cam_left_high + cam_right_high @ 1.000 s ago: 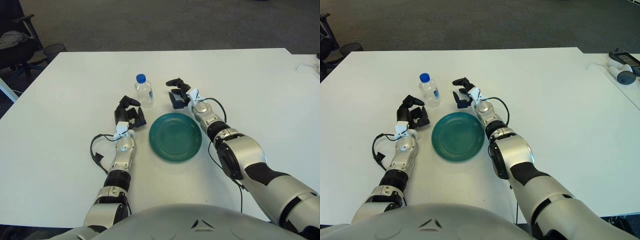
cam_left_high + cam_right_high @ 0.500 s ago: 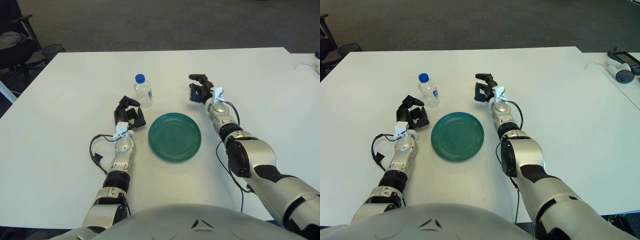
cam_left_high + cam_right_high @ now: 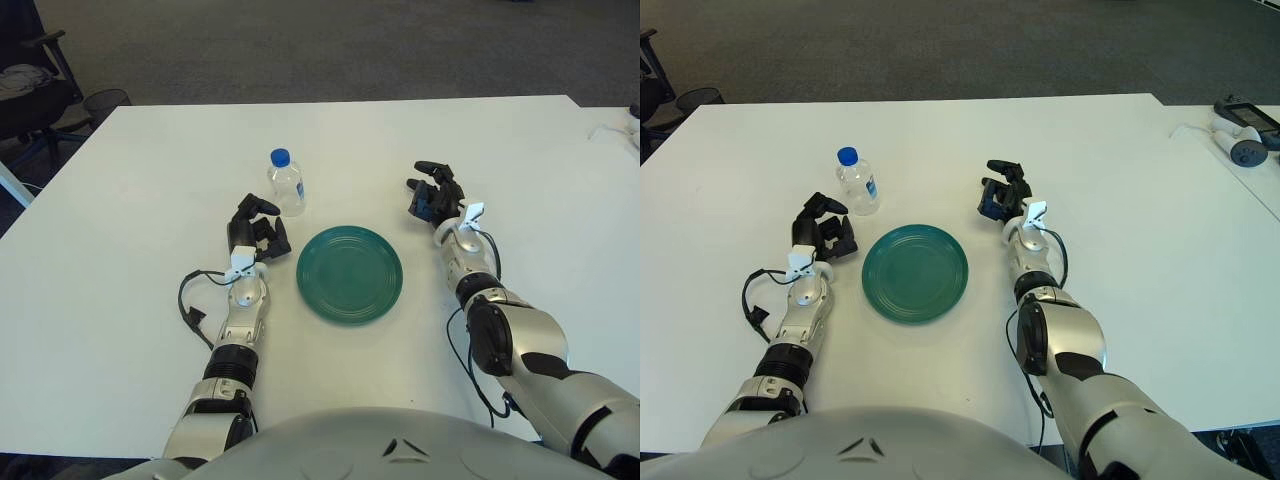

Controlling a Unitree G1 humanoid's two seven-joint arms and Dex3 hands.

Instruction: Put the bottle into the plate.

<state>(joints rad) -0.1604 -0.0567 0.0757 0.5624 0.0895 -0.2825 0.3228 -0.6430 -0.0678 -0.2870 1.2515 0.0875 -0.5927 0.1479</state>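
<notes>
Since the earlier frames, the right hand [image 3: 438,196] has been drawn away from the bottle [image 3: 287,183], from just beside it across to the right side of the plate [image 3: 350,274], toward the table's right edge; bottle, plate and left hand [image 3: 256,226] are seen unmoved. The bottle is left standing upright on the white table [image 3: 140,200], blue cap up, just beyond the plate's far-left rim and apart from it, toward the far edge. Nothing is held by either hand. The right hand's fingers are seen loosely curled around nothing; the left hand's fingers are closed and empty, near the bottle on its near side and beside the plate's left rim.

The task is judged not yet begun in effect: the bottle has not been grasped. With the right hand withdrawn, the left hand appears the better placed for the reach. A good grasp would be made by opening the fingers wide first, approaching the body of the bottle from the near-left side below the cap, and closing around its middle so it is not tipped. A light, smooth plastic bottle may be knocked over by a glancing touch, so contact should be made squarely. It should then be lifted clear of the rim and set down upright in the plate's centre.
</notes>
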